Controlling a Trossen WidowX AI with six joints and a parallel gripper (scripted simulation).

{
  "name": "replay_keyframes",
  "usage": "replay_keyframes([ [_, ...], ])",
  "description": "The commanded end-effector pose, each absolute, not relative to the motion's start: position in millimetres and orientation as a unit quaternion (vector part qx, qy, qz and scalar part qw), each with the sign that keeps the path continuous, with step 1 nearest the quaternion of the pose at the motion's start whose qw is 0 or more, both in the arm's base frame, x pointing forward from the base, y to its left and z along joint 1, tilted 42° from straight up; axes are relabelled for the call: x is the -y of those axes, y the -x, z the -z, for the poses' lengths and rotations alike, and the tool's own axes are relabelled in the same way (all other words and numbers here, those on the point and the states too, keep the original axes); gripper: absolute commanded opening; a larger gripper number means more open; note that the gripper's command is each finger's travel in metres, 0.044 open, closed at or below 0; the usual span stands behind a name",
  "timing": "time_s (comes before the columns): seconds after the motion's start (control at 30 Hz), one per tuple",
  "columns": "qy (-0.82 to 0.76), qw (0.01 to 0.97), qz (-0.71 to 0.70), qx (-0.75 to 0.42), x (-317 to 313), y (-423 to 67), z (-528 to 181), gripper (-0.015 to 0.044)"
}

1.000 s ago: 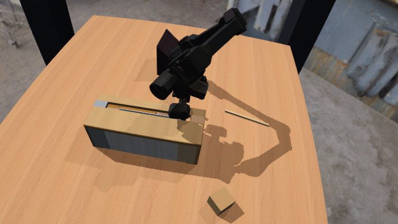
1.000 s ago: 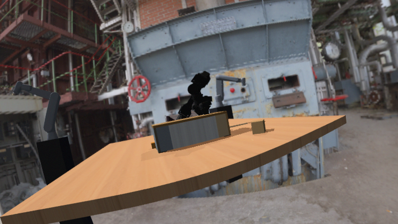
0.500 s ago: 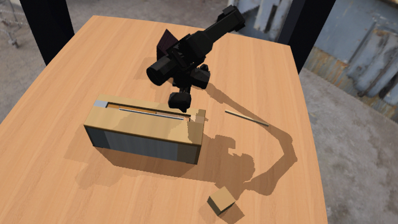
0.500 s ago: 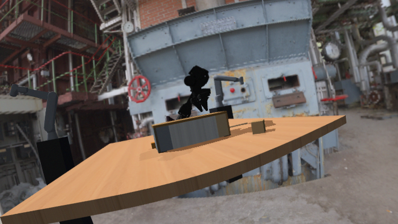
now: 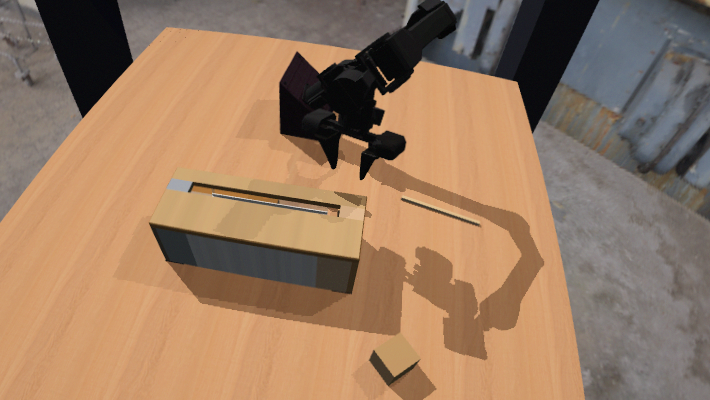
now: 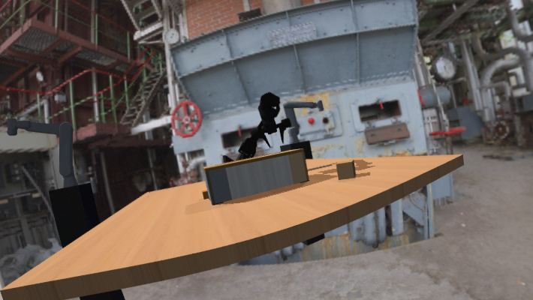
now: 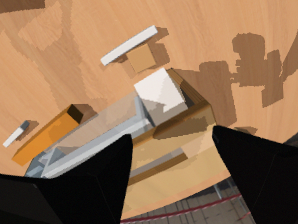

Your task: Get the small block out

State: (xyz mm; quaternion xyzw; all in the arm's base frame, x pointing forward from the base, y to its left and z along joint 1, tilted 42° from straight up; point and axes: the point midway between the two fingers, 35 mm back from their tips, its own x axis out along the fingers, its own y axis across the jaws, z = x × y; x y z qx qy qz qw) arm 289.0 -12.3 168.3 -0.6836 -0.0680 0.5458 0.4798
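Observation:
The box (image 5: 280,232) (image 6: 259,180) (image 7: 202,167) stands upright, with a long slot in its tan top. Its clear front faces the arm, and a pale square panel (image 7: 160,95) shows at one end in the wrist view. A small tan block (image 7: 141,57) lies on the table in front of that end, outside the box; the top and exterior views do not show it. My gripper (image 5: 348,172) (image 6: 275,144) (image 7: 172,136) is open and empty, raised above and behind the box as the top camera sees it, near its right end.
A white bar (image 7: 129,45) lies just beyond the small block. An orange block (image 7: 47,134) (image 6: 205,194) and a short pale bar (image 7: 16,133) lie before the box's other end. A thin stick (image 5: 440,211) lies right of the box. A larger tan cube (image 5: 395,357) (image 6: 345,169) stands on its far side from the arm.

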Motion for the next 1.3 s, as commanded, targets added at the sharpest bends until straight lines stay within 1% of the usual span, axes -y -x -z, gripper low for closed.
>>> replay_keyframes([
  [0.0, 0.800, 0.326, -0.481, 0.147, 5.8, -274.9, -173.5, 0.0285],
  [0.33, 0.801, 0.326, -0.481, 0.147, 4.7, -275.4, -171.9, 0.0285],
  [0.63, 0.806, 0.325, -0.469, 0.157, -57.1, -280.4, -106.0, 0.0285],
  [1.27, 0.806, 0.325, -0.469, 0.157, -70.9, -285.6, -89.5, 0.0285],
])
